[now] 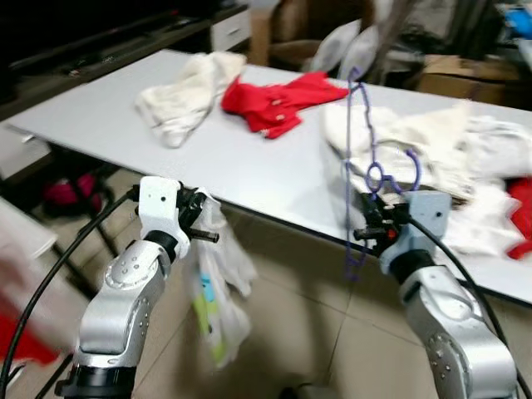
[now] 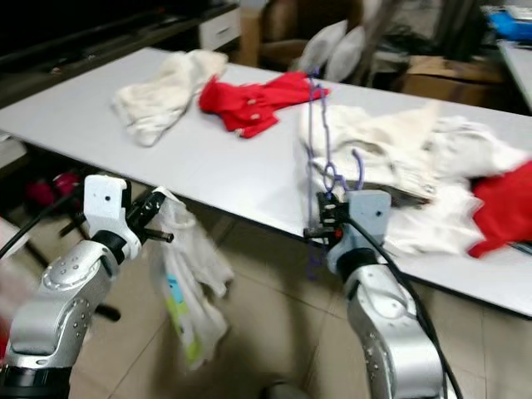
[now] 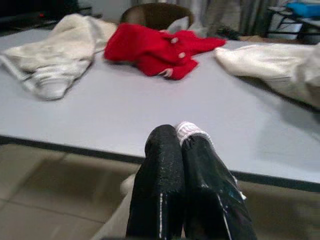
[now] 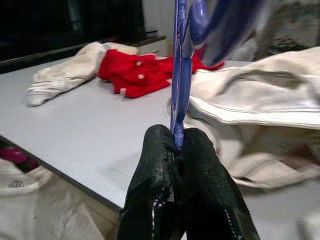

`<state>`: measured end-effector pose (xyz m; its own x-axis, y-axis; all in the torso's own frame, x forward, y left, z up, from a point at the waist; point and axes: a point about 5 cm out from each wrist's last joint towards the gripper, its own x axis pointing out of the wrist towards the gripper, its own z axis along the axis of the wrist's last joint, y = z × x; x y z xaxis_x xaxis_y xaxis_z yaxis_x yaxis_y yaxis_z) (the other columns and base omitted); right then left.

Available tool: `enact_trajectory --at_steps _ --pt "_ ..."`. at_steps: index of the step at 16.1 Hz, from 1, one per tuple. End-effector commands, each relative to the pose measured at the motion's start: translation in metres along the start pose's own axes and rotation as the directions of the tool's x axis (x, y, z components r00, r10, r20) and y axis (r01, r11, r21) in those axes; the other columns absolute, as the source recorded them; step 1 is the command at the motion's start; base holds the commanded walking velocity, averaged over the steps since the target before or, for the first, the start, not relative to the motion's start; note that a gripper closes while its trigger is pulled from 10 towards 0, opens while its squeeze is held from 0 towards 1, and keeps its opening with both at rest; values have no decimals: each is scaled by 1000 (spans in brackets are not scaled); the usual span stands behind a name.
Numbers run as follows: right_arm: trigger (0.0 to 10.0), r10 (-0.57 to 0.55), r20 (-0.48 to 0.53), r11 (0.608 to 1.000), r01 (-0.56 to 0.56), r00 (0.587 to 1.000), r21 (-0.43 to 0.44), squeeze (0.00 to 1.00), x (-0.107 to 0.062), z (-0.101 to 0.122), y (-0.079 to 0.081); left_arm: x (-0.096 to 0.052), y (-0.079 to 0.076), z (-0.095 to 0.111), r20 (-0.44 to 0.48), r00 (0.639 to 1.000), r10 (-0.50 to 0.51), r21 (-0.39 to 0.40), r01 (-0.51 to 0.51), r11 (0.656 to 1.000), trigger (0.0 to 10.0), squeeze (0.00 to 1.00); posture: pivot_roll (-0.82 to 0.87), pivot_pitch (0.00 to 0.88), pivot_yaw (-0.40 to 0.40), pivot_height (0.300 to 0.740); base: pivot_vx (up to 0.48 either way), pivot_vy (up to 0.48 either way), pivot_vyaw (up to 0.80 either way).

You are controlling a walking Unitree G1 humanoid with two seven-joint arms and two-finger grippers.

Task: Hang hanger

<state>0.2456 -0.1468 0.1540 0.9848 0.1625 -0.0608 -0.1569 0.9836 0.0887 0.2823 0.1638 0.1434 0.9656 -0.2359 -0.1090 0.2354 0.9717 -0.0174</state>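
Note:
A thin purple hanger point(image 1: 359, 125) stands upright at the near edge of the white table point(image 1: 249, 170), its hook point(image 1: 411, 162) curling over a cream garment point(image 1: 449, 150). My right gripper point(image 1: 363, 232) is shut on the hanger's shoulder, right beside the hook; in the right wrist view the hanger point(image 4: 179, 75) rises from between the black fingertips point(image 4: 160, 145). My left gripper point(image 1: 208, 233) hovers just in front of the table edge, shut on a white bag-like cloth point(image 1: 220, 299) with green and blue print that hangs toward the floor. A white scrap point(image 3: 189, 131) pokes out at its tips.
On the table lie a cream garment point(image 1: 183, 96), a red garment point(image 1: 278, 100) and more red cloth point(image 1: 522, 212) at the far right. Behind it are a chair with pillows point(image 1: 345, 41) and cardboard boxes point(image 1: 457, 75). Tiled floor point(image 1: 307, 332) lies below.

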Motion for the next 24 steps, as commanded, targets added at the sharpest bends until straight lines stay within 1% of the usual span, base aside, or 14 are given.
enact_trajectory --at_steps 1,4,5,7,10,12,15,17,18,19,20,21,22,24 --pt "10000 25 27 1000 -25 999 6 0 0 5 5 0 4 7 27 1000 6 22 -6 1000 10000 0 -119 0 28 740 0 356 -800" --pt "10000 34 21 999 -34 999 6 0 0 4 6 1 4 7 28 1000 5 26 -6 1000 10000 0 -119 0 28 740 0 343 -800" --pt "10000 41 17 999 -41 999 0 0 0 3 7 2 3 8 36 999 -7 78 4 997 10000 0 -120 0 27 740 0 0 -800" --pt "10000 48 15 999 -47 999 -6 0 0 3 8 3 3 8 28 1000 0 99 -3 995 10000 0 -121 0 28 740 0 -480 -800" --pt "10000 57 18 998 -57 998 -22 0 0 4 9 4 2 7 42 999 2 64 -5 998 10000 0 -125 0 28 740 0 -425 -800" --pt "10000 59 15 998 -58 998 -29 0 1 4 8 4 4 6 38 999 21 22 -22 1000 10000 0 -126 0 25 740 0 0 -609" --pt "10000 150 -13 984 -151 989 -91 0 1 7 7 7 6 12 62 998 26 53 -30 998 10000 0 -132 0 18 740 0 0 0" --pt "10000 260 -49 947 -264 964 -184 0 -2 17 -2 12 10 19 85 996 27 82 -34 996 10000 0 -135 0 13 740 0 0 0" --pt "10000 285 -60 934 -291 957 -207 0 -3 19 -5 13 11 21 89 996 31 87 -39 995 10000 0 -137 0 13 740 0 0 0" --pt "10000 356 -99 893 -369 929 -256 0 -8 24 -11 15 14 26 97 995 35 92 -44 995 10000 0 -141 0 11 740 0 0 0" --pt "10000 448 -174 823 -481 877 -302 0 -16 32 -19 20 18 34 102 994 28 107 -39 994 10000 0 -142 0 9 740 285 0 0" --pt "10000 469 -203 801 -511 860 -312 0 -19 33 -22 22 19 37 109 994 26 113 -39 993 10000 0 -142 0 7 740 289 0 0" --pt "10000 499 -258 759 -561 827 -330 0 -24 35 -26 25 21 43 121 992 22 121 -37 992 10000 0 -142 0 3 740 292 0 0" --pt "10000 531 -327 709 -621 782 -334 0 -31 37 -32 32 24 51 137 991 9 136 -27 990 10000 0 -141 0 2 740 300 0 0"
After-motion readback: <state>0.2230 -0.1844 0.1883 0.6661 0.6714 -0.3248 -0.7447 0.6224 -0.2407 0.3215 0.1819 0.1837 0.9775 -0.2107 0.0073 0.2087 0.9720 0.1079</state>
